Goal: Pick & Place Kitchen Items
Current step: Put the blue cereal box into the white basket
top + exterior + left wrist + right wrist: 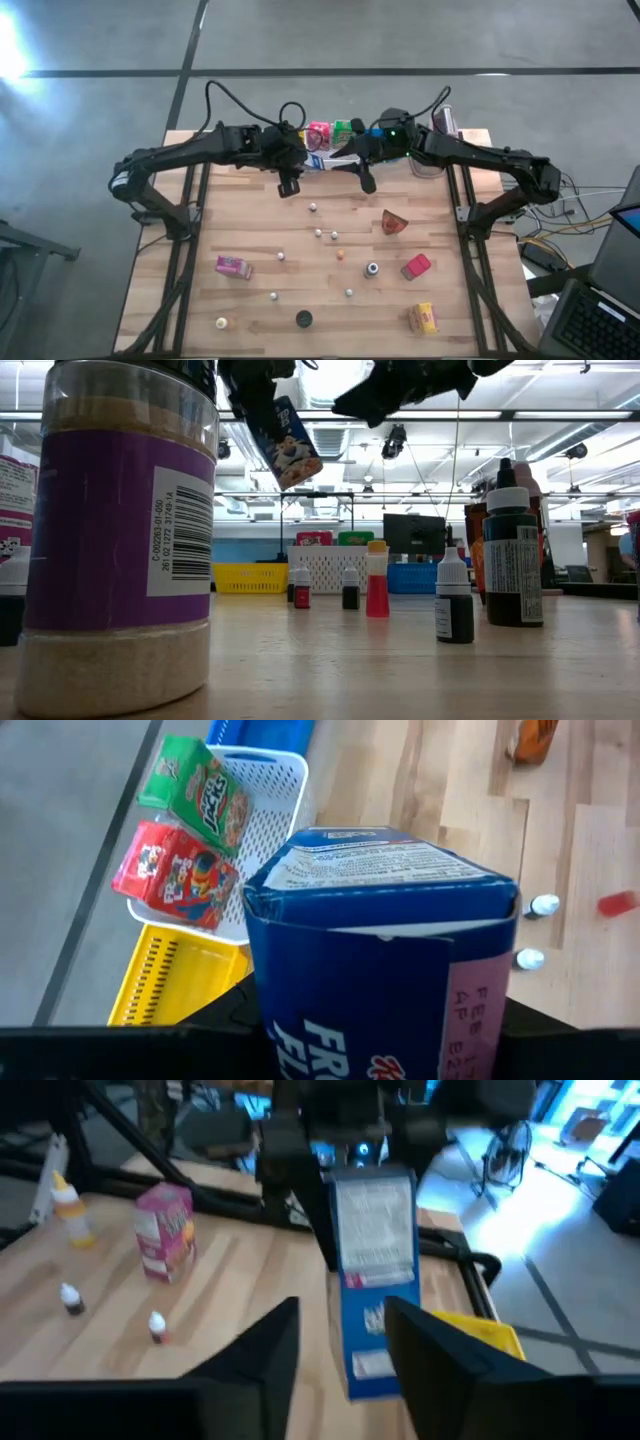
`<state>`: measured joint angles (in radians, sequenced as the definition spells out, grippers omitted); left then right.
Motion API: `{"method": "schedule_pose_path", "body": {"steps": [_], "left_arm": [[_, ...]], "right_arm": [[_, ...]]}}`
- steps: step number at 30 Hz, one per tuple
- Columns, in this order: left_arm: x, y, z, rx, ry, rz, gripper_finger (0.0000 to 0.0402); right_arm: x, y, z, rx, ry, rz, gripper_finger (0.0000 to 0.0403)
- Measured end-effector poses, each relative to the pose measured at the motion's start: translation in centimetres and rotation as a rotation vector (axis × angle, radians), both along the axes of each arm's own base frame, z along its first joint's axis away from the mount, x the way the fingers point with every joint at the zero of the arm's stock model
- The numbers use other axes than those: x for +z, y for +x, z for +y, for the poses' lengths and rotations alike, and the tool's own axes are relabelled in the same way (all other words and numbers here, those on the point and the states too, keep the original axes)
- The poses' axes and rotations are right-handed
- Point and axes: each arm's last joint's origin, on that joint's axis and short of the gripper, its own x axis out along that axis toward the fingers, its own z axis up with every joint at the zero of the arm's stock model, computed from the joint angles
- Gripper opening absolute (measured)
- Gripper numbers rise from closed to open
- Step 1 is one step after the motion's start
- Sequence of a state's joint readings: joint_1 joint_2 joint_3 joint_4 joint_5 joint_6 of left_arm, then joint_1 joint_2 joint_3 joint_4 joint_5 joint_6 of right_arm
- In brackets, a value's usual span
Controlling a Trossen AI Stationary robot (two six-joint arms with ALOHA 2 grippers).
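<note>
I see my left gripper clamped on the blue cereal box, holding it in the air near the tabletop's far edge, by the white bin. My right gripper faces the box, fingers spread, holding nothing.

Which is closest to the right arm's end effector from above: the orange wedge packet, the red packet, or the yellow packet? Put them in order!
From the right end effector, in the high view:
1. Orange wedge packet, mid-table, nearest.
2. Red packet, farther toward the table's front.
3. Yellow packet, at the front right corner, farthest.
</note>
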<state>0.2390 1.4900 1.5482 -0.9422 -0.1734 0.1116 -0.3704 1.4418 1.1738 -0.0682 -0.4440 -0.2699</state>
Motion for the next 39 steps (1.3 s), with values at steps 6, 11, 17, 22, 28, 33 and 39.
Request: {"method": "schedule_pose_path", "body": {"steps": [6,11,17,22,28,33,39], "left_arm": [[-0.2,0.3,-0.1,-0.053,-0.031,0.003,0.0174],[-0.5,0.6,-0.1,-0.082,-0.030,0.016,0.0174],[-0.9,0.9,0.0,-0.082,-0.032,0.025,0.0174],[-0.9,0.9,0.0,-0.084,-0.031,0.025,0.0174],[-0.9,0.9,0.0,-0.094,-0.024,0.029,0.0174],[-0.9,0.9,0.0,-0.100,-0.020,0.031,0.0174],[-0.9,0.9,0.0,-0.101,-0.019,0.029,0.0175]], "right_arm": [[0.6,1.2,0.7,-0.004,0.029,-0.008,0.0221],[0.2,2.3,1.0,0.013,0.028,0.005,0.0252],[-0.1,3.6,0.6,0.009,0.033,0.019,0.0274],[-0.1,4.8,0.3,0.010,0.035,0.020,0.0289],[-0.2,6.2,0.0,0.010,0.027,0.022,0.0301],[-0.7,6.8,-0.3,-0.001,0.034,0.066,0.0303],[-0.1,7.2,-0.3,0.001,0.029,0.048,0.0282]]}}
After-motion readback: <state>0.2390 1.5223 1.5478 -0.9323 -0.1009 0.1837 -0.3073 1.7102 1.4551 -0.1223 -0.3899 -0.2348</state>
